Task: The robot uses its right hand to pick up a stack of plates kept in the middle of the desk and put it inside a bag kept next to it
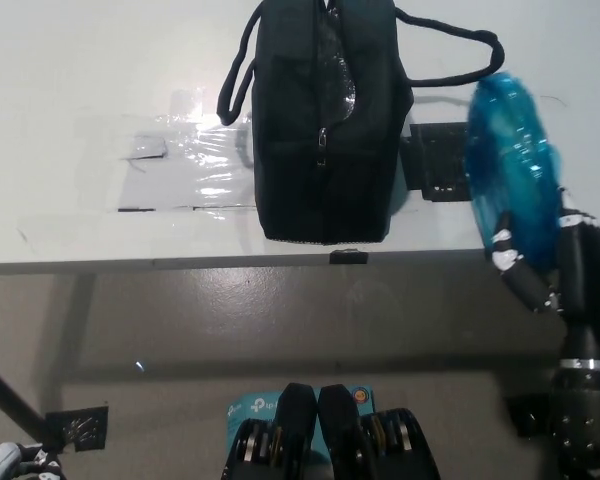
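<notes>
Beside bag (325,120) — right hand (550,265) gripping tilted plates (510,160), handle (450,58) between

Count, head view:
- 1 black fabric bag with a zip (325,120), standing on the desk; 2 black loop handles on it, one per side.
- 1 stack of translucent blue plastic plates (512,165); individual plates can't be counted, the edges blur together.
- 1 white desk (70,100).
- 1 patch of clear shiny plastic film taped flat to the desk (185,165).
- 1 black printed marker square on the desk (435,160), partly hidden; 1 more black marker square on the floor (77,428).
- 2 robot hands: 1 black right hand (545,265), 1 white left hand (10,462) only just in frame.
</notes>
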Available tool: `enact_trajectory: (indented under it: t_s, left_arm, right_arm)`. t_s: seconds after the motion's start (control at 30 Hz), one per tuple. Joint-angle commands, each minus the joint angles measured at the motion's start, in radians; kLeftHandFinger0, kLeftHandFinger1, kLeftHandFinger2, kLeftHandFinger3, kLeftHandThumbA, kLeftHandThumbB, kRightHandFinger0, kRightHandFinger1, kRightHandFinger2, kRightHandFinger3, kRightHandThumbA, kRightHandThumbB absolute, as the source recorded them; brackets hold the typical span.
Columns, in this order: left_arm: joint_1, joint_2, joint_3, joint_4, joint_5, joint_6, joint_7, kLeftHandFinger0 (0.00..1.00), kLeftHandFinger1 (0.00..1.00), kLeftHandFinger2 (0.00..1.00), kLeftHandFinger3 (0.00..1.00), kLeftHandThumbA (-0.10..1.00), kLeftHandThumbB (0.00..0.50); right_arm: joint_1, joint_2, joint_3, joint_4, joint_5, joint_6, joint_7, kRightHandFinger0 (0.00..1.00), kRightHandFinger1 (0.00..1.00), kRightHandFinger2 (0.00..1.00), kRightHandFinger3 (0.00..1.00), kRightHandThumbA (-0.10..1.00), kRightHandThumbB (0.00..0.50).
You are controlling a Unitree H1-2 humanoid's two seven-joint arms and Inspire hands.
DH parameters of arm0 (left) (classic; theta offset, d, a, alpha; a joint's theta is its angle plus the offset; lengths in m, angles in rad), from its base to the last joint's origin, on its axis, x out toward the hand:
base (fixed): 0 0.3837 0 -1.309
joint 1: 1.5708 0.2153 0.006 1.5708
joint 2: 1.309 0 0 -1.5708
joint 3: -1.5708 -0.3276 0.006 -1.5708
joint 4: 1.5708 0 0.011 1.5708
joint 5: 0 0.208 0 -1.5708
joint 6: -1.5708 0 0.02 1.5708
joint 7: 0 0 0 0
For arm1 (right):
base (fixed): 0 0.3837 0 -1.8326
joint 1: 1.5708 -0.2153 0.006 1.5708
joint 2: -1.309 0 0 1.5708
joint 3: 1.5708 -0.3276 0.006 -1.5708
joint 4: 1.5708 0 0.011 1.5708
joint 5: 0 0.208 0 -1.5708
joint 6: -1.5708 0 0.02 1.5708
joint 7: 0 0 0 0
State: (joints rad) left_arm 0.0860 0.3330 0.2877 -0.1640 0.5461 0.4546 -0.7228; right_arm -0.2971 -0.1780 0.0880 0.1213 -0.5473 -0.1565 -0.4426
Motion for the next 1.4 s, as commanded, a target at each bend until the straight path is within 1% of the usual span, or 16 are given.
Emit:
enact_trajectory:
  t_s: [0.0, 0.03, 0.07, 0.1, 0.13, 0.3, 0.33, 0.4, 0.47, 0.77, 0.83, 0.97, 1.0, 1.07, 1.2, 1.37]
  left_arm:
    - [0.018, 0.03, 0.004, -0.048, -0.021, 0.015, 0.037, 0.83, 0.86, 0.95, 0.93, 0.07, 0.0]
    - [0.018, 0.029, 0.005, -0.047, -0.019, 0.015, 0.038, 0.83, 0.86, 0.95, 0.93, 0.07, 0.008]
    - [0.018, 0.028, 0.007, -0.046, -0.018, 0.015, 0.039, 0.83, 0.86, 0.95, 0.92, 0.07, 0.01]
    - [0.024, 0.027, 0.006, -0.048, -0.018, 0.015, 0.039, 0.84, 0.87, 0.95, 0.92, 0.07, 0.004]
    - [0.025, 0.031, 0.002, -0.047, -0.018, 0.015, 0.037, 0.87, 0.87, 0.95, 0.92, 0.08, 0.001]
    - [0.023, 0.029, 0.002, -0.05, -0.013, 0.015, 0.033, 0.84, 0.86, 0.93, 0.92, 0.03, 0.0]
    - [0.024, 0.031, 0.002, -0.05, -0.018, 0.015, 0.034, 0.83, 0.86, 0.93, 0.91, 0.02, 0.0]
    - [0.024, 0.032, 0.002, -0.05, -0.018, 0.015, 0.033, 0.83, 0.86, 0.94, 0.92, 0.02, 0.0]
    - [0.025, 0.036, 0.001, -0.05, -0.032, 0.015, 0.035, 0.83, 0.86, 0.94, 0.92, 0.02, 0.0]
    - [0.022, 0.027, 0.005, -0.052, -0.016, 0.015, 0.026, 0.84, 0.86, 0.93, 0.91, 0.04, 0.006]
    - [0.02, 0.035, -0.004, -0.044, -0.021, 0.015, 0.028, 0.84, 0.87, 0.94, 0.92, 0.08, 0.002]
    - [0.019, 0.035, -0.003, -0.042, -0.022, 0.015, 0.026, 0.84, 0.87, 0.95, 0.93, 0.08, 0.0]
    - [0.021, 0.035, -0.006, -0.048, -0.017, 0.015, 0.034, 0.85, 0.86, 0.94, 0.94, 0.07, 0.0]
    - [0.023, 0.04, -0.01, -0.048, -0.024, 0.015, 0.036, 0.84, 0.86, 0.94, 0.94, 0.07, 0.003]
    - [0.021, 0.042, -0.012, -0.041, -0.028, 0.015, 0.035, 0.84, 0.86, 0.95, 0.93, 0.06, 0.0]
    - [0.014, 0.03, -0.009, -0.043, -0.006, 0.015, 0.025, 0.88, 0.88, 0.96, 0.94, 0.02, 0.0]
  right_arm:
    - [-0.281, 0.101, -0.278, -0.447, 0.778, 0.263, 0.025, 0.0, 0.0, 0.13, 0.02, -0.1, 0.137]
    - [-0.305, 0.109, -0.283, -0.445, 0.773, 0.265, 0.019, 0.0, 0.0, 0.09, 0.0, -0.1, 0.158]
    - [-0.334, 0.117, -0.287, -0.443, 0.767, 0.266, 0.008, 0.0, 0.0, 0.02, 0.0, -0.1, 0.163]
    - [-0.36, 0.125, -0.293, -0.447, 0.762, 0.285, 0.004, 0.0, 0.0, 0.0, 0.0, -0.1, 0.157]
    - [-0.429, 0.125, -0.287, -0.446, 0.756, 0.278, 0.004, 0.0, 0.0, 0.0, 0.0, -0.1, 0.13]
    - [-0.525, 0.135, -0.288, -0.438, 0.745, 0.289, 0.024, 0.0, 0.0, 0.02, 0.01, -0.1, 0.127]
    - [-0.572, 0.139, -0.281, -0.415, 0.737, 0.301, 0.043, 0.0, 0.0, 0.05, 0.0, -0.1, 0.087]
    - [-0.589, 0.148, -0.286, -0.408, 0.735, 0.313, 0.052, 0.0, 0.0, 0.07, 0.0, -0.1, 0.069]
    - [-0.635, 0.171, -0.28, -0.382, 0.714, 0.334, 0.058, 0.0, 0.0, 0.12, 0.0, -0.1, 0.126]
    - [-0.697, 0.182, -0.272, -0.328, 0.684, 0.346, 0.111, 0.0, 0.0, 0.11, 0.0, -0.1, 0.158]
    - [-0.742, 0.195, -0.253, -0.303, 0.681, 0.374, 0.124, 0.0, 0.0, 0.1, 0.01, -0.1, 0.185]
    - [-0.747, 0.199, -0.255, -0.307, 0.686, 0.392, 0.129, 0.0, 0.0, 0.1, 0.01, -0.1, 0.188]
    - [-0.78, 0.221, -0.233, -0.27, 0.672, 0.373, 0.131, 0.0, 0.0, 0.04, 0.0, -0.1, 0.201]
    - [-0.787, 0.231, -0.233, -0.263, 0.682, 0.379, 0.137, 0.0, 0.0, 0.01, 0.01, -0.1, 0.185]
    - [-0.793, 0.253, -0.218, -0.249, 0.672, 0.39, 0.143, 0.0, 0.0, 0.0, 0.0, -0.1, 0.216]
    - [-0.777, 0.248, -0.171, -0.222, 0.628, 0.378, 0.161, 0.0, 0.0, 0.0, 0.0, -0.1, 0.213]
